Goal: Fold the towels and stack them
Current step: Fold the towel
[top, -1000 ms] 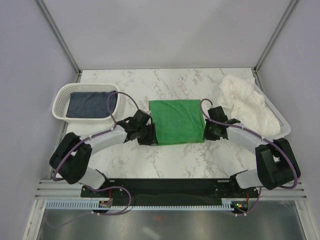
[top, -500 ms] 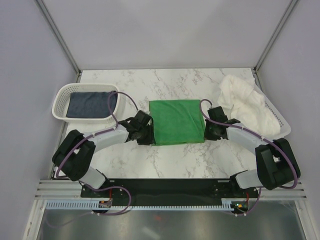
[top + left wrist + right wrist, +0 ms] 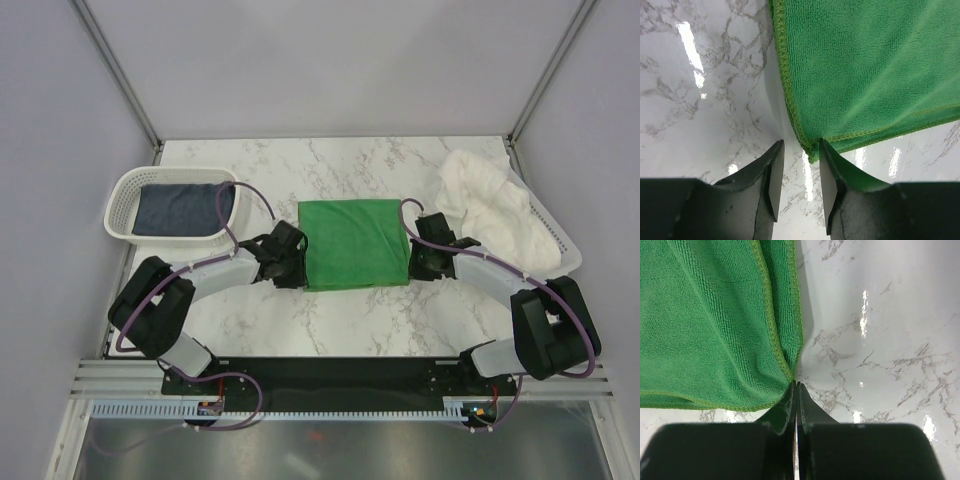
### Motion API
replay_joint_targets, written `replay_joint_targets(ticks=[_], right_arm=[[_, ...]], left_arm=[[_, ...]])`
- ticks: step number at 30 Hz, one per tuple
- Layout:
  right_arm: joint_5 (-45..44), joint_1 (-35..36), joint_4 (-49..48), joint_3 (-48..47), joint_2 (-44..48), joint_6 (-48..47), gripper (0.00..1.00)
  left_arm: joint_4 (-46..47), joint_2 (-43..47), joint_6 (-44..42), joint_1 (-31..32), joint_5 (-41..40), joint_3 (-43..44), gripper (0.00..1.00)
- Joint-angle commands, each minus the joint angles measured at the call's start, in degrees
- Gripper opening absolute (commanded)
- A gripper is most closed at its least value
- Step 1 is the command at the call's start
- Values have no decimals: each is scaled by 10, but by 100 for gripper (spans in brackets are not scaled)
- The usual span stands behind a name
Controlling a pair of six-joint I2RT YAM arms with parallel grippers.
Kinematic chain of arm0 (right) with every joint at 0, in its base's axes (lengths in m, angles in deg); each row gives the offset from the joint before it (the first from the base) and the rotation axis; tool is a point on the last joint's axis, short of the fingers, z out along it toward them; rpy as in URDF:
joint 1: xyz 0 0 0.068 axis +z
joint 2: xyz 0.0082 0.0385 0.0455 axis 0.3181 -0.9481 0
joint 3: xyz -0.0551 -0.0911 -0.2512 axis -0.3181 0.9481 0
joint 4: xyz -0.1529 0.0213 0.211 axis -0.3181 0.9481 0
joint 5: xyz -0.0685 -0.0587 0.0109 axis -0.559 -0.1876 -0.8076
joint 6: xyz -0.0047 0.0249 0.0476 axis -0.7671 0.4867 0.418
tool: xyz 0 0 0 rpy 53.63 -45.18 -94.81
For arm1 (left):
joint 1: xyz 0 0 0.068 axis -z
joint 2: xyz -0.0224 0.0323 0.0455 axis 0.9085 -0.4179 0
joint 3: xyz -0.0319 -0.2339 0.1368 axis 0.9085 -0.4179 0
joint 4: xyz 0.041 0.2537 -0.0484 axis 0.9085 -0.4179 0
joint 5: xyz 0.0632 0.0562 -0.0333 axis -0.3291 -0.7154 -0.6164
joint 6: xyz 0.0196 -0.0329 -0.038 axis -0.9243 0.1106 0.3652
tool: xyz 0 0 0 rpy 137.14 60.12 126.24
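Nearest us, the left claw stands open on the table, and the near left corner of the green towel lies just at the gap between its fingertips, against the right finger. Across from it, the right claw is closed tight, pinching the towel's near right corner, where the stitched edges draw together into its tips. The green towel lies folded and mostly flat between both claws at mid-table. Farther left, the navy towel lies flat in the left basket. Farther right, the white towel is heaped over the right basket, spilling over its left side onto the table.
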Motion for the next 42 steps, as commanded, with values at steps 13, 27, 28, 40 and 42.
replay_joint_targets(ticks=[13,27,28,40,42], right_arm=[[-15,1,-3,-9,4,-14,0],[-20,0,-4,-10,3,-18,0],[-20,1,-4,-11,3,-17,0],[-20,1,13,-32,9,-22,0],[-19,1,19,-38,12,-24,0]], left_arm=[[37,-11,23,-4,-10,30,32],[10,-11,20,-5,-20,43,12],[10,-12,20,-5,-19,44,10],[-44,11,7,-5,-27,68,2],[-47,25,7,-5,-21,73,2]])
